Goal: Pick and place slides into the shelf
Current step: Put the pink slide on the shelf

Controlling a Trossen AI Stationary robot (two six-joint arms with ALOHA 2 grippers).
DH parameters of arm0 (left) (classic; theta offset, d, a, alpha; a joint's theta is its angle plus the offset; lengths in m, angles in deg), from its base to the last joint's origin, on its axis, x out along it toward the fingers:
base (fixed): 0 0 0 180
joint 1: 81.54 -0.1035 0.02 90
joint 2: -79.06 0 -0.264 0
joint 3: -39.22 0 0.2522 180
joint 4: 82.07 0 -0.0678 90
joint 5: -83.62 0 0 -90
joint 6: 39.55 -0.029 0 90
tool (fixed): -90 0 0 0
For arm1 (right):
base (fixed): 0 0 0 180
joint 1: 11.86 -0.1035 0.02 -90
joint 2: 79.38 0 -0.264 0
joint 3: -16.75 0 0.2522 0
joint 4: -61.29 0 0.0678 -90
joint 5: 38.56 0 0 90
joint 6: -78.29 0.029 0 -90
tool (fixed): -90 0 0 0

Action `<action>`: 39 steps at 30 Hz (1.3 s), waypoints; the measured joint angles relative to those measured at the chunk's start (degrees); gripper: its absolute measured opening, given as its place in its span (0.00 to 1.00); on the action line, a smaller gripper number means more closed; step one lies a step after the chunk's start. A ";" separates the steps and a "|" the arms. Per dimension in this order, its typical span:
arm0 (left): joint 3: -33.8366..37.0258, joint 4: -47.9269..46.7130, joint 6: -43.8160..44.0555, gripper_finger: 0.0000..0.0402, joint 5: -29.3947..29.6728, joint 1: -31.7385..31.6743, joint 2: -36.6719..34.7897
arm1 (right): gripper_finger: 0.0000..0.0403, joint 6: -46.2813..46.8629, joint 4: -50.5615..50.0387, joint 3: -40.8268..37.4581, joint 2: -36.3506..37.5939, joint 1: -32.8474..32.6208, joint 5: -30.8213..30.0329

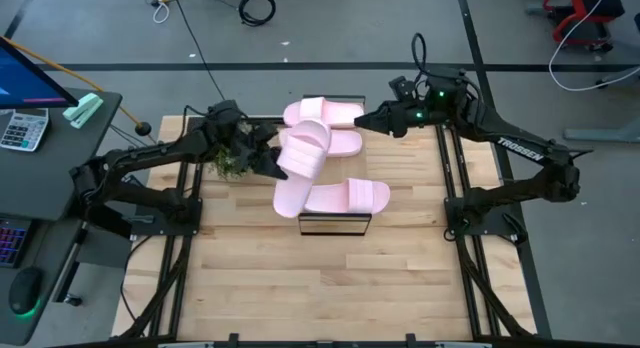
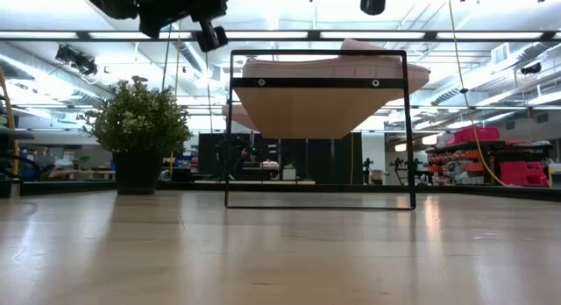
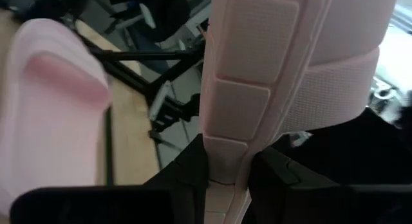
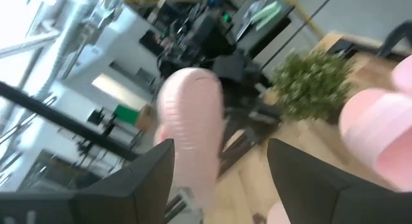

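In the left half of the high view, the left gripper (image 1: 268, 160) is reaching in from the left side over the pale wooden tabletop (image 1: 250, 278), just past a small green potted plant (image 1: 230, 160), and its jaws are clamping the edge of one pale pink foam slide sandal (image 1: 300, 168); the left wrist view is showing that held slide (image 3: 283, 89) pinched at its sole rim between the two dark fingers (image 3: 187, 166), strap turned sideways. This held slide is hanging tilted above centre frame, its long axis running from upper right down to lower left, with its lower end right over the narrow wood-topped, black-framed shelf (image 1: 335, 224) running from upper centre to just below centre. Another pink slide (image 1: 350, 197) is lying across the shelf, long axis left to right, and in the low view it is showing as a pale slab (image 2: 329, 90) sitting on the thin black frame (image 2: 320, 204). Two more pink slides (image 1: 330, 128) are lying side by side at upper centre, on the far part of the shelf. Toward the upper right, the right gripper (image 1: 372, 119) is hovering right beside those two, its jaws standing apart and empty in the right wrist view (image 4: 219, 179). The left arm is plainly the nearer one to the shelf, so the coming move is probably turning on swinging the held slide's long axis parallel to the shelved ones before lowering it.
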 joint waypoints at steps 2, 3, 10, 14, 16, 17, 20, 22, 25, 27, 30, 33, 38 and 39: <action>-0.01 -2.04 -1.88 0.23 1.03 0.59 0.61 | 0.63 0.04 0.00 -0.01 -0.53 0.00 2.24; -0.01 -2.17 -2.16 0.22 1.41 0.82 1.17 | 0.63 0.04 -0.01 -0.02 -0.75 -0.04 2.90; -0.01 -2.30 -1.88 0.22 3.42 2.27 4.26 | 0.63 -2.83 0.06 -0.02 -2.70 -0.12 4.20; -0.01 -2.36 -1.78 0.23 4.49 3.32 5.00 | 0.63 -4.90 -0.02 -0.02 -4.22 -0.21 5.10; -0.01 -2.14 -1.79 0.22 5.59 3.75 5.00 | 0.63 -5.63 -0.10 -0.04 -5.05 -0.21 5.79; -0.01 -2.12 -1.78 0.22 6.00 3.82 5.00 | 0.63 -6.08 -0.15 -0.04 -5.51 -0.32 6.23; -0.01 -2.21 -1.18 0.21 6.40 3.88 5.00 | 0.63 -7.45 -0.03 -0.04 -6.60 -0.98 6.86; -0.01 -2.36 -1.05 0.22 6.73 3.86 5.00 | 0.63 -8.47 0.39 -0.04 -7.26 -1.62 7.07; -0.01 -3.28 -1.04 0.23 7.02 4.02 5.00 | 0.63 -9.15 1.48 -0.04 -8.06 -2.53 8.00; -0.01 -3.64 -1.04 0.23 7.20 4.03 5.00 | 0.63 -9.23 1.72 -0.04 -8.39 -2.93 8.23; -0.01 -4.06 -1.04 0.22 7.31 4.02 5.00 | 0.63 -9.25 1.94 -0.04 -8.87 -3.57 8.31; -0.01 -4.55 -1.02 0.22 7.62 4.02 5.00 | 0.60 -9.21 2.56 -0.04 -9.27 -3.62 8.23; -0.01 -4.59 -0.70 0.23 7.58 4.02 4.96 | 0.54 -9.23 3.58 -0.04 -9.61 -3.91 7.86; -0.01 -4.61 -0.70 0.23 7.60 4.02 4.96 | 0.53 -9.21 4.07 -0.07 -9.67 -3.91 7.84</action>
